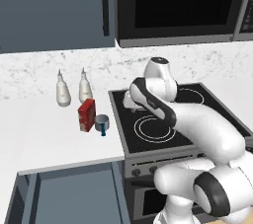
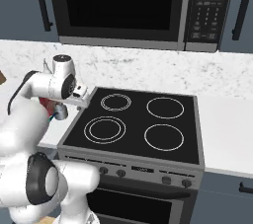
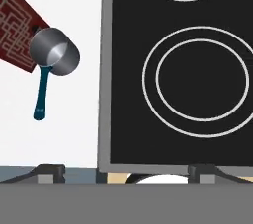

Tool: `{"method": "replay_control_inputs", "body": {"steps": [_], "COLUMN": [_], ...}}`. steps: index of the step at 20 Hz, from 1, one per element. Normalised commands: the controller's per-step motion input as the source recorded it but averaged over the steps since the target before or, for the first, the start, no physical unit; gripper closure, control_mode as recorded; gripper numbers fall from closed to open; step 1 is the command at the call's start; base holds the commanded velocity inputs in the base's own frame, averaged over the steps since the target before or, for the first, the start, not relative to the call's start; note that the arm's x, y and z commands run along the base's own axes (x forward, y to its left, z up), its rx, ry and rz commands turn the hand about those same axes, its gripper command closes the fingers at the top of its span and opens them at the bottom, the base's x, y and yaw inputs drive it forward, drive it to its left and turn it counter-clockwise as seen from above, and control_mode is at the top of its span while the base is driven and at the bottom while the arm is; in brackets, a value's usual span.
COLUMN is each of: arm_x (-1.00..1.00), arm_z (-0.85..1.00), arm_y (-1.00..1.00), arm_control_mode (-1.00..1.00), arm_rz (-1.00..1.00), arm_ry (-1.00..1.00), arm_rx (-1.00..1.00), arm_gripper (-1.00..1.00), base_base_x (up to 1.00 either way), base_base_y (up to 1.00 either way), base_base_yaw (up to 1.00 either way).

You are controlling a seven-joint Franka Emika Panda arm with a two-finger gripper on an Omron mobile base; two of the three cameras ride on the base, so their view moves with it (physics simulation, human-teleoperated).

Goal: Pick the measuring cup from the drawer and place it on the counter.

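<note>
the counter (image 1: 44, 134) is the broad white slab left of the black stove top (image 1: 163, 119), and below its front edge the drawer (image 1: 69, 196) stands pulled out, its blue-grey inside bare as far as it shows. on the slab a red box (image 1: 86, 114) stands just left of the measuring cup (image 1: 102, 123), the two touching or nearly so, with two white shakers (image 1: 63, 92) further back near the backsplash. the cup sits upright on the counter, teal handle (image 3: 41, 97) pointing toward the front edge, so the placing looks done. the gripper (image 3: 126, 171) hangs above the stove's left edge, apart from the cup, its tips spread wide and empty. the cup looks light, rigid and smooth-sided (likely slippery metal); the thin straight handle seems the surest place to pinch it.
</note>
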Motion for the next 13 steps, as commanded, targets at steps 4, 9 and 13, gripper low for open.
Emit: {"method": "replay_control_inputs", "body": {"steps": [4, 9, 13], "arm_x": [-0.84, -0.96, -1.00], "arm_z": [0.71, 0.28, 0.16], "arm_y": [-0.99, -0.44, 0.06], "arm_control_mode": [-1.00, -1.00, -1.00], "arm_rz": [0.03, -0.03, -0.13], "arm_ry": [0.00, 0.00, 0.00], "arm_rx": [0.03, -0.02, -0.08], "arm_gripper": [-1.00, -1.00, -1.00], "base_base_x": [0.00, 0.00, 0.00], "base_base_y": [0.00, 0.00, 0.00], "base_base_yaw": [0.00, 0.00, 0.00]}}
